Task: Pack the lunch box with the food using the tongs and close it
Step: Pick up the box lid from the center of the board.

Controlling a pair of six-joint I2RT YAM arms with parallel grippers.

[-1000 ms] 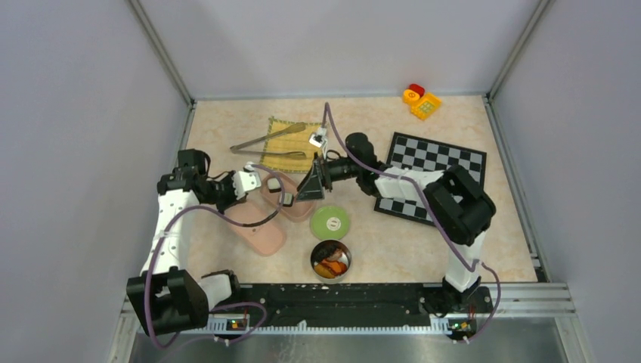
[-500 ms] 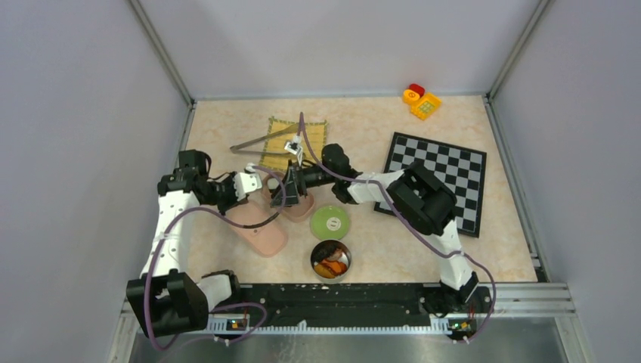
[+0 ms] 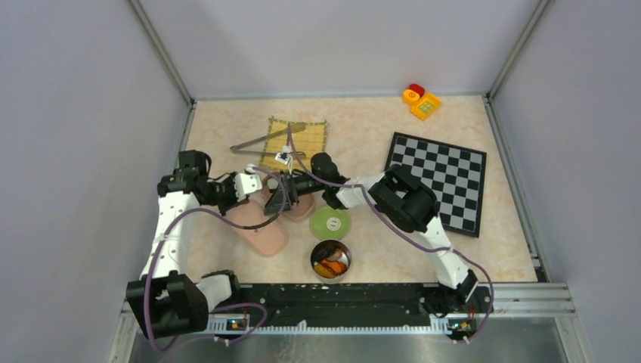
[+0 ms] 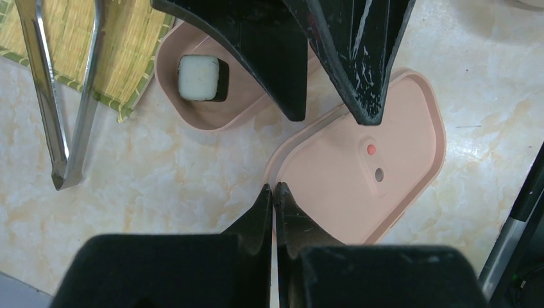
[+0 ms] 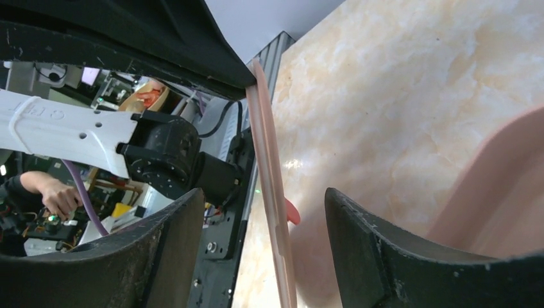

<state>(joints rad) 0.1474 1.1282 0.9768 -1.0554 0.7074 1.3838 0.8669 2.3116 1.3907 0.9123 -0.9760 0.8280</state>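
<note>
Beige marble surface (image 3: 363,128). Your left claw (image 4: 274,192) pinched together, holding edge of pink plastic lid (image 4: 385,160). Your right claw (image 4: 331,115) apart, straddling lid rim beside pink lunch box (image 4: 192,115) holding black-and-white sushi roll (image 4: 202,78).

Marble table (image 3: 363,128) bears mat (image 3: 310,136), chessboard (image 3: 446,170), blocks (image 3: 421,100), lunch box (image 4: 168,83), tin (image 3: 313,261).

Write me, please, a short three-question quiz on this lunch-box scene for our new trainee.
1. True or false: the tongs lie partly on the yellow mat, with no fingers holding them.
2. What shows inside the pink lunch box? A) one sushi roll; B) an orange piece; C) nothing.
3. Which are shut: the left fingers or the right fingers?
Key: 1 true; 2 A; 3 the left.
</note>
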